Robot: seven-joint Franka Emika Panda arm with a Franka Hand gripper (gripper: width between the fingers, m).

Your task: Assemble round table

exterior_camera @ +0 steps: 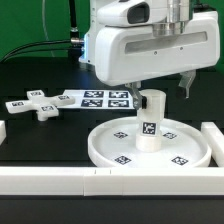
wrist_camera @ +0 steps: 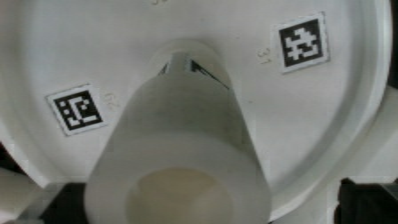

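The large rimmed round disc (exterior_camera: 128, 160) lies flat on the dark table, with tags on its face. The short cylinder leg (exterior_camera: 150, 124) stands upright at its centre. My gripper (exterior_camera: 162, 92) hangs right over the leg's top, a finger on each side. It is open, with a gap between the leg and one finger. In the wrist view the leg (wrist_camera: 178, 130) rises from the disc (wrist_camera: 107, 60) toward my gripper (wrist_camera: 205, 205). Dark fingertips (wrist_camera: 54, 205) show at both sides. The cross-shaped four-arm piece (exterior_camera: 40, 104) lies on the table at the exterior view's left.
The marker board (exterior_camera: 105, 97) lies behind the disc, between it and the cross piece. White border blocks run along the front (exterior_camera: 100, 181), at the exterior view's right (exterior_camera: 214, 140) and at its left edge (exterior_camera: 3, 130).
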